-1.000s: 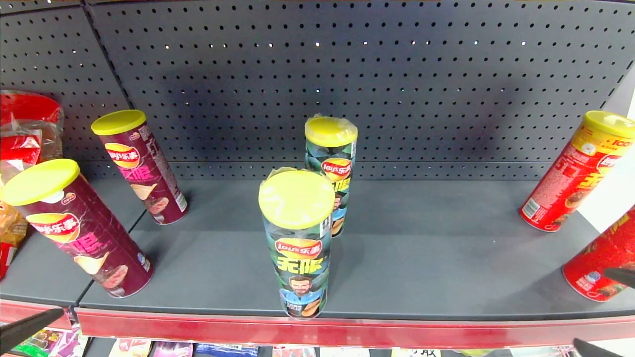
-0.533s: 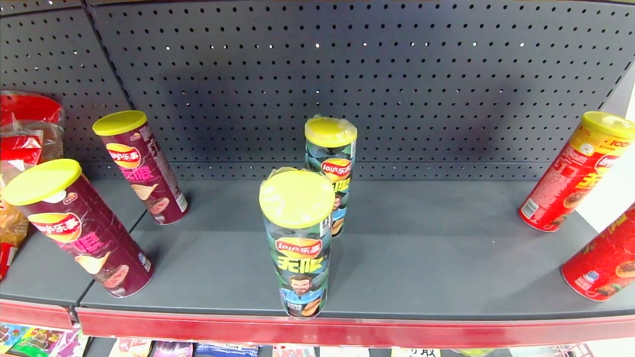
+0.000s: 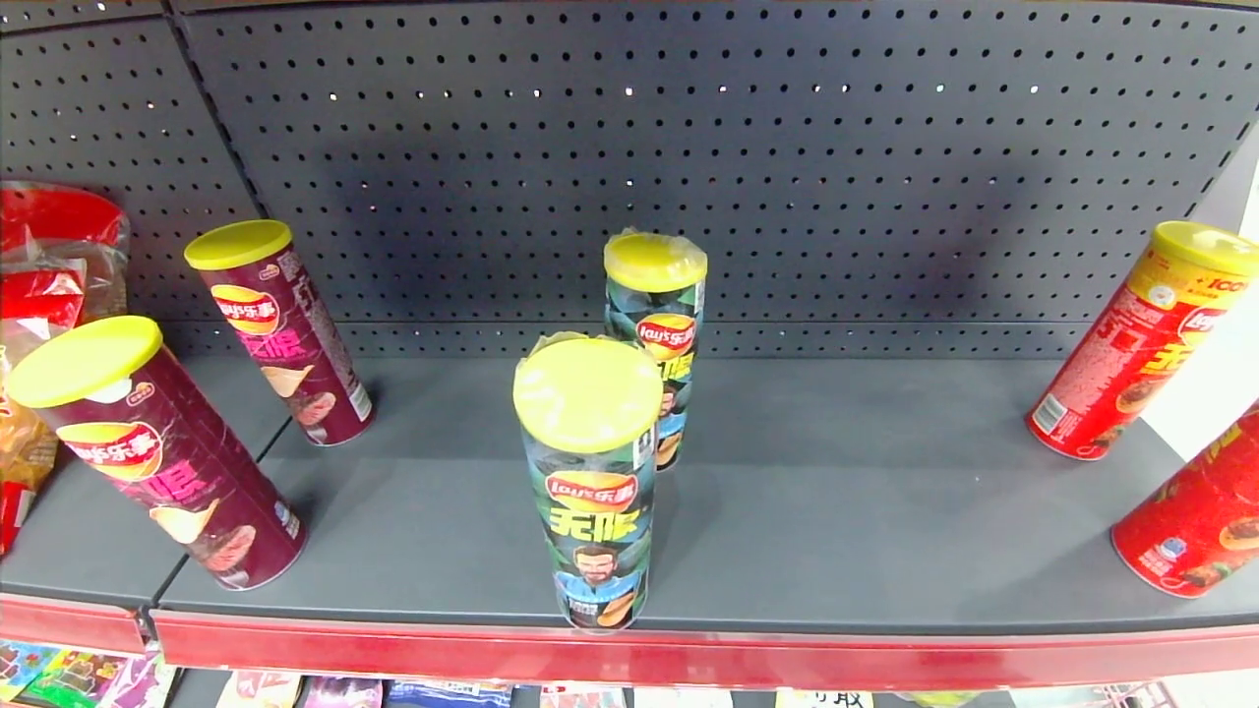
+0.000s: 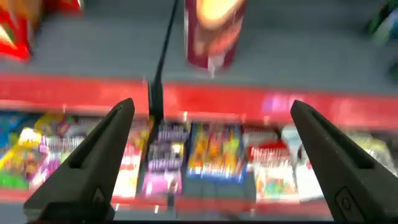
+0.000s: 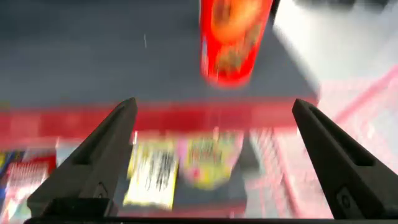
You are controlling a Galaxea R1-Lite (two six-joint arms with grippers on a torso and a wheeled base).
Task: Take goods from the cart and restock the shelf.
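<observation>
The shelf is the biggest thing before me: a grey deck under a perforated back panel, edged by a red front rail. Six chip cans with yellow lids stand on it in three pairs, well apart. The front maroon can and rear maroon can are on my left. The front green can is at the middle, with the rear green can just behind it. The rear red can and front red can are on my right. Snack bags crowd the far left end.

From below the rail, my left wrist view takes in the front maroon can's base and bright packets on the lower shelf. My left gripper hangs there with its fingers spread wide, holding nothing. My right wrist view looks up at the front red can, and my right gripper is likewise wide apart and empty.

A second ago my dark fingertips poked into the head view's lower corners. Both have since dropped beneath the rail. The cans have not shifted.
</observation>
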